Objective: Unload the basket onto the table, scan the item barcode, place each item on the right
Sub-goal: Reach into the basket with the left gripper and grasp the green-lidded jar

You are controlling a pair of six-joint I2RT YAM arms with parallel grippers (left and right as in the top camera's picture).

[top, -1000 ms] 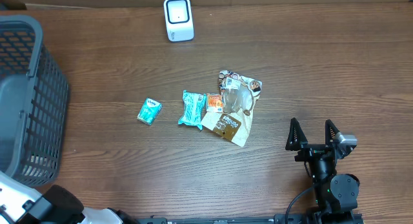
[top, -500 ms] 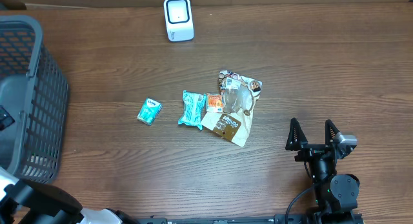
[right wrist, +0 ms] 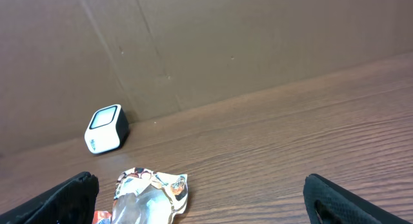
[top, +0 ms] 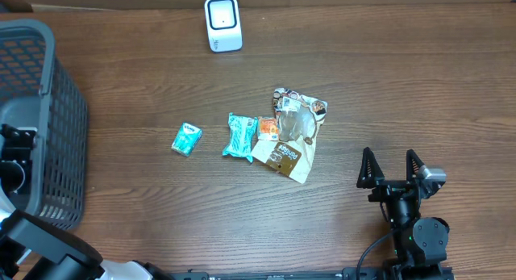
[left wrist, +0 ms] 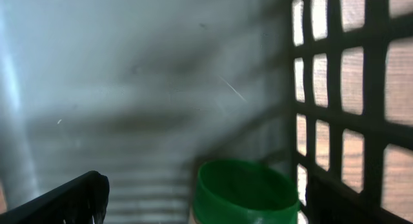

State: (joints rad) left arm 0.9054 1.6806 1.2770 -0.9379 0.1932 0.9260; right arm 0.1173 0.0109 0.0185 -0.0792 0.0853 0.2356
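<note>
Inside the grey plastic mesh basket (top: 48, 94) at 9 o'clock, our wide-open left tool (left wrist: 203, 193) faced the green-lidded round container (left wrist: 248, 185) straight ahead; the right tool (top: 393, 169), also wide, sat at 4 o'clock.

Left: basket (top: 56, 127), capped container (left wrist: 245, 188) inside; centre: packets (top: 294, 135); behind: scanner (top: 222, 23).

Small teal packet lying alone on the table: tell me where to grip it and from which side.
Grip the small teal packet across its narrow width, mid-body, coming straight down from above: it lies flat on the wooden table with nothing touching it.
</note>
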